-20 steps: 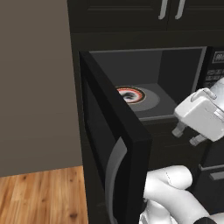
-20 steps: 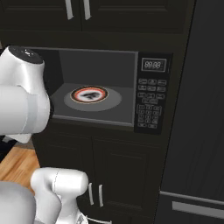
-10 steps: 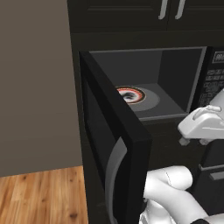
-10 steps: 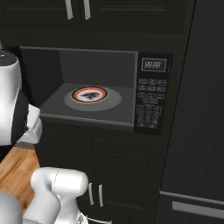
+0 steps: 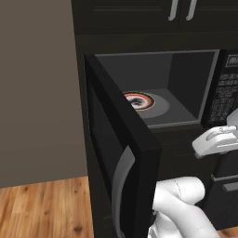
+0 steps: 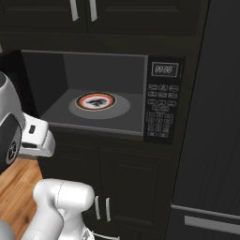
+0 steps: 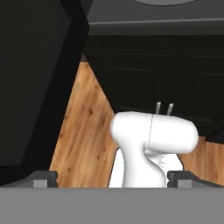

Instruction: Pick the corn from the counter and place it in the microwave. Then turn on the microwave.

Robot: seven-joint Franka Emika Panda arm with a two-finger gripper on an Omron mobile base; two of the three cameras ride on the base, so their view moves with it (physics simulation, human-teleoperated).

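Note:
The black microwave [image 5: 186, 74] [image 6: 161, 117] stands open, its door [image 5: 121, 153] swung out to the left with the curved silver handle [image 5: 118, 186] facing me. Inside, the red-ringed turntable plate [image 5: 139, 100] [image 6: 96, 101] lies on the grey floor with only a dark and white pattern at its middle. The corn and the counter are out of view. My gripper [image 7: 112, 179] is open, its fingertips [image 7: 41, 179] far apart with nothing between them. The white hand [image 5: 218, 142] [image 6: 35, 138] hangs just below the microwave's front lip, pointing down toward the floor.
Black cabinet doors [image 6: 131, 187] with thin silver handles sit under the microwave, and upper cabinets [image 6: 84, 11] above it. A tall dark panel [image 6: 211, 117] stands at the right. Wooden floor [image 5: 42, 209] [image 7: 83, 131] lies to the left of the open door.
The hand has dropped from in front of the microwave opening to just below its lower edge and turned downward. The gripper stayed open. Door and plate have not moved.

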